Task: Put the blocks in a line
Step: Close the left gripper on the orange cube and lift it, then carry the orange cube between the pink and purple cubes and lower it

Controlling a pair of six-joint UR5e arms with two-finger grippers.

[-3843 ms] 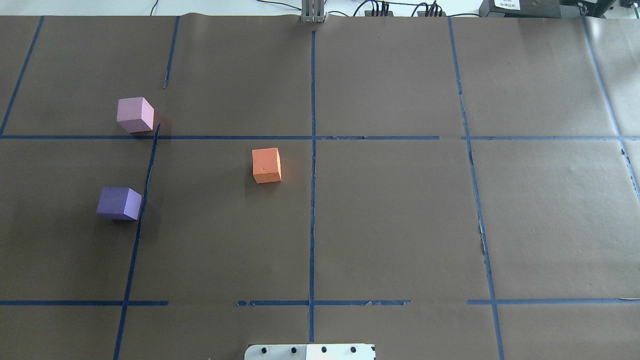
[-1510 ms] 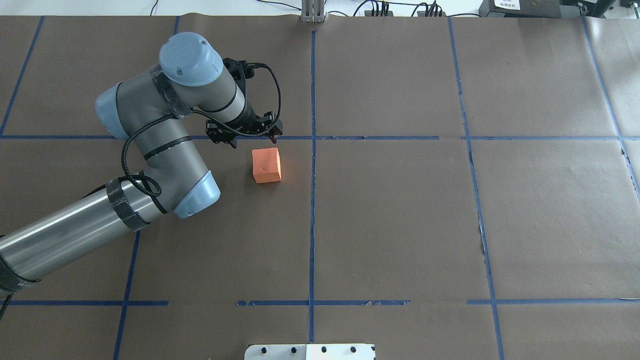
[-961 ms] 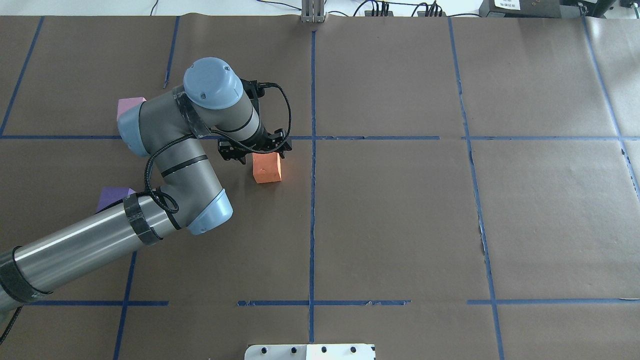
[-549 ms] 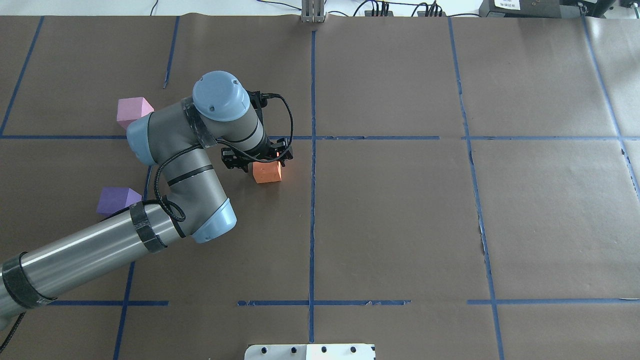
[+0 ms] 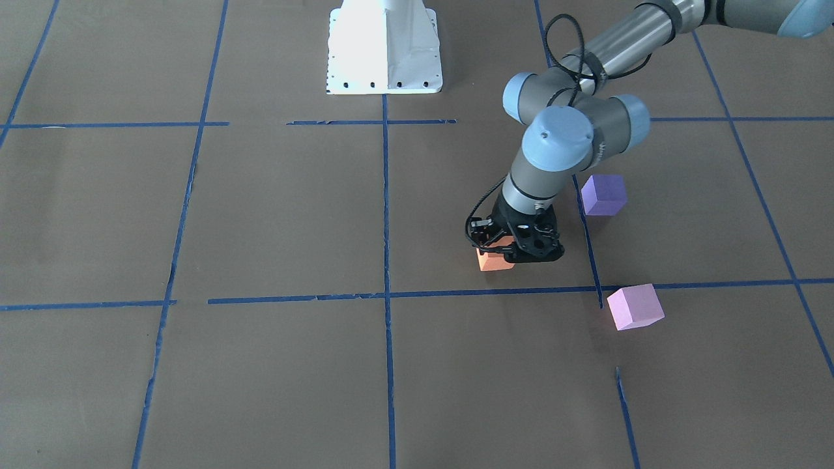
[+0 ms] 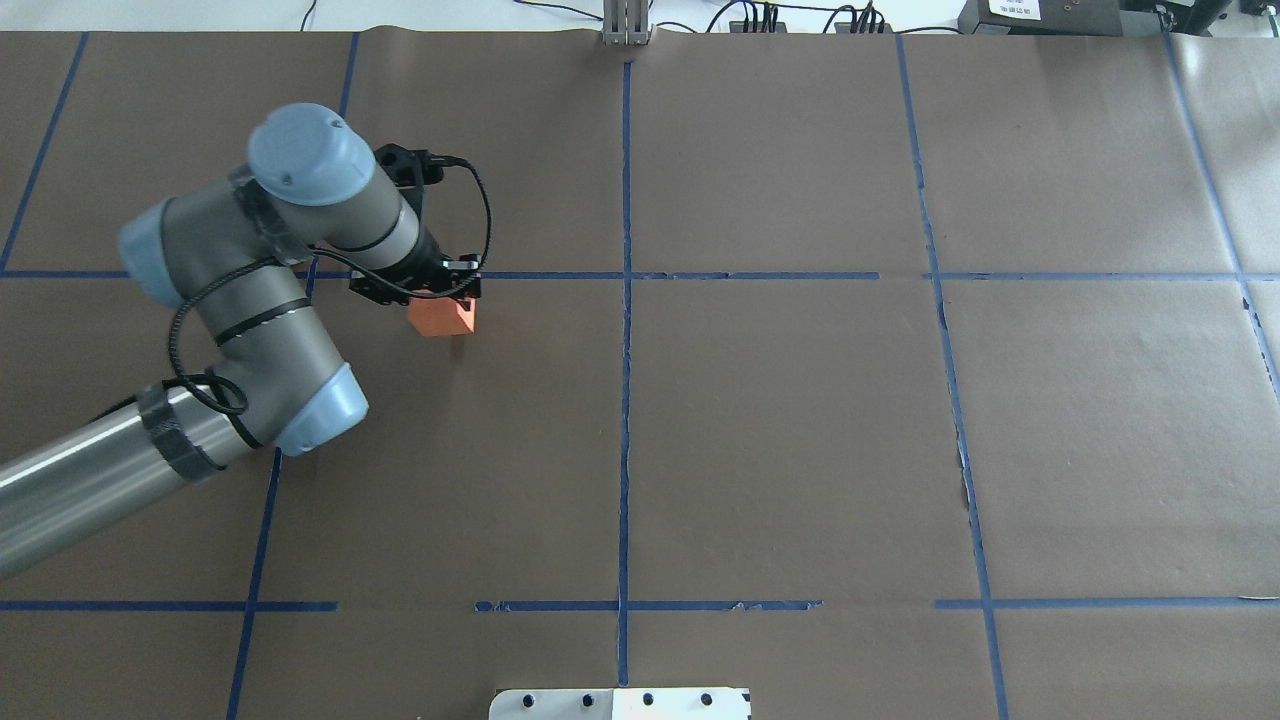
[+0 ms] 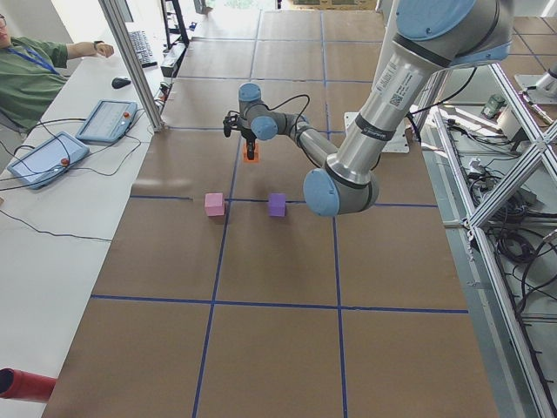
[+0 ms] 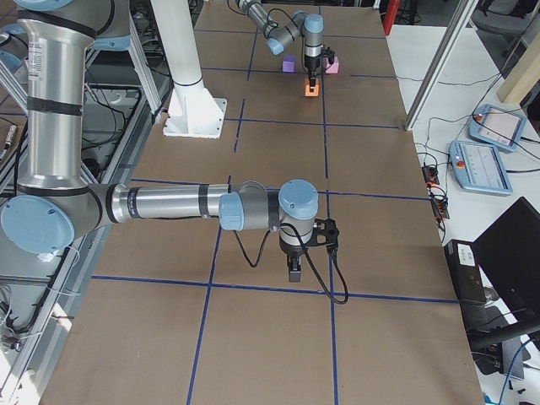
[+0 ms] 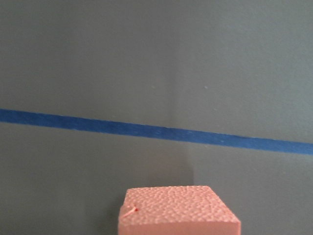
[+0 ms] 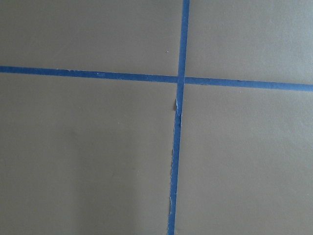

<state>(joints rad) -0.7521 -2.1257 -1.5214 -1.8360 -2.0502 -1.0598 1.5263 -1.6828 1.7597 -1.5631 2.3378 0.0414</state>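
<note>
My left gripper (image 6: 437, 303) is shut on the orange block (image 6: 446, 319), just on my side of a blue tape line. The block also shows in the front view (image 5: 492, 262) and low in the left wrist view (image 9: 178, 214). The violet-purple block (image 5: 603, 194) and the pale pink block (image 5: 634, 306) sit on the paper to my left of it, apart from each other. My left arm hides both in the overhead view. My right gripper (image 8: 293, 271) shows only in the right side view, over bare paper; I cannot tell if it is open or shut.
Brown paper with a grid of blue tape (image 6: 626, 400) covers the table. The white robot base (image 5: 384, 45) stands at my edge. A metal post (image 6: 626, 25) stands at the far edge. An operators' desk with tablets (image 7: 104, 122) lies beyond.
My left arm came in, lowered onto the orange block and closed on it. In the last half second it has moved the block to the left and slightly farther away.
</note>
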